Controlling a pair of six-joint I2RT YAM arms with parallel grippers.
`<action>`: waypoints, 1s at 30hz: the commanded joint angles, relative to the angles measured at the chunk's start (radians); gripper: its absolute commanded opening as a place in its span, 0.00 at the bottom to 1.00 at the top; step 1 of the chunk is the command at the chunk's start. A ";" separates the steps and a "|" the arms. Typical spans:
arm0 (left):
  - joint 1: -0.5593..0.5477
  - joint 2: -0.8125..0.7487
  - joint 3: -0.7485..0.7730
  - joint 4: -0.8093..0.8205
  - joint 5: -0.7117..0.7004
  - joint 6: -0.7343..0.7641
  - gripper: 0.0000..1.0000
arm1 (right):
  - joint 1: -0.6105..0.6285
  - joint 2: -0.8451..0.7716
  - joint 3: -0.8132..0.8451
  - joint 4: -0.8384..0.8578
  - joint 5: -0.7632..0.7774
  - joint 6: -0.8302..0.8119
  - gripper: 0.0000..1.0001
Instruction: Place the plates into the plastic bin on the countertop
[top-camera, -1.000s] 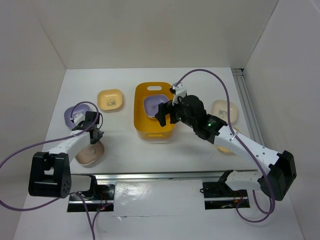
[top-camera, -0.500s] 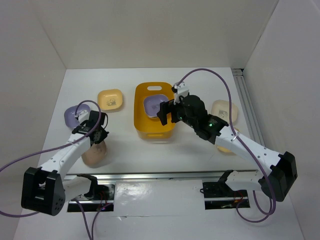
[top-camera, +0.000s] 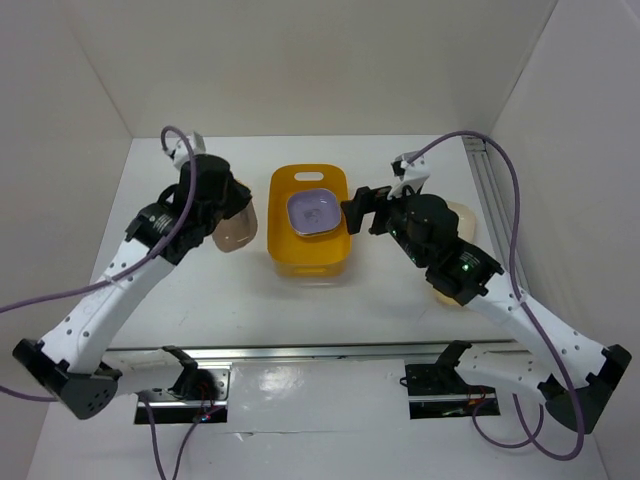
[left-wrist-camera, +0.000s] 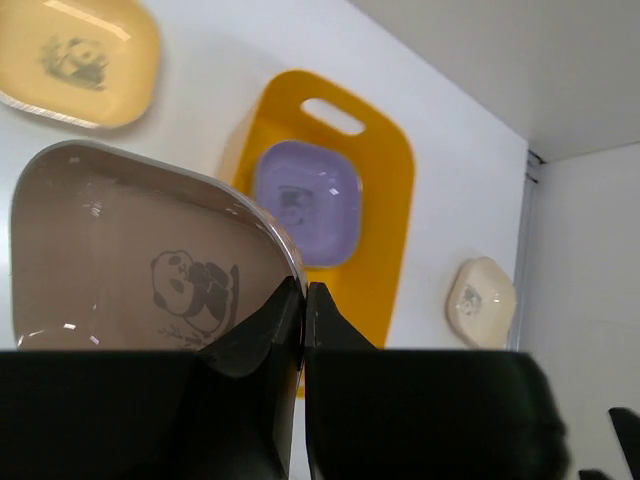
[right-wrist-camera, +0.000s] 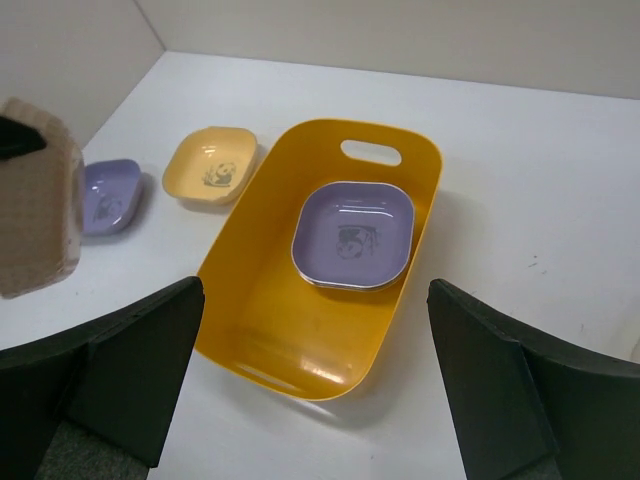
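Note:
My left gripper (top-camera: 228, 210) is shut on the rim of a pinkish-tan plate (top-camera: 238, 230) with a panda print and holds it in the air just left of the orange-yellow bin (top-camera: 310, 258). The left wrist view shows the jaws (left-wrist-camera: 303, 290) pinching that plate (left-wrist-camera: 130, 250). A purple plate (top-camera: 315, 210) lies in the bin's far end. My right gripper (top-camera: 362, 210) is open and empty beside the bin's right rim. Its wrist view looks down into the bin (right-wrist-camera: 300, 330) and onto the purple plate (right-wrist-camera: 352, 235).
A yellow plate (right-wrist-camera: 210, 165) and a second purple plate (right-wrist-camera: 108, 195) lie on the white countertop left of the bin. A cream plate (top-camera: 462, 212) lies to the right, partly behind my right arm. A rail (top-camera: 492, 200) runs along the right wall.
My left gripper lifted the pinkish-tan plate from the near-left countertop and carried it up and right, next to the bin. My right gripper drew back to the right from over the bin.

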 joint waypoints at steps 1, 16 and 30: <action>-0.022 0.130 0.172 0.055 0.030 0.058 0.00 | 0.000 -0.028 0.052 -0.059 0.059 0.012 1.00; -0.045 0.733 0.541 0.240 0.200 -0.066 0.00 | -0.020 -0.102 0.025 -0.128 0.060 0.032 1.00; -0.025 0.910 0.583 0.249 0.205 -0.154 0.00 | -0.029 -0.102 -0.009 -0.128 -0.026 0.041 1.00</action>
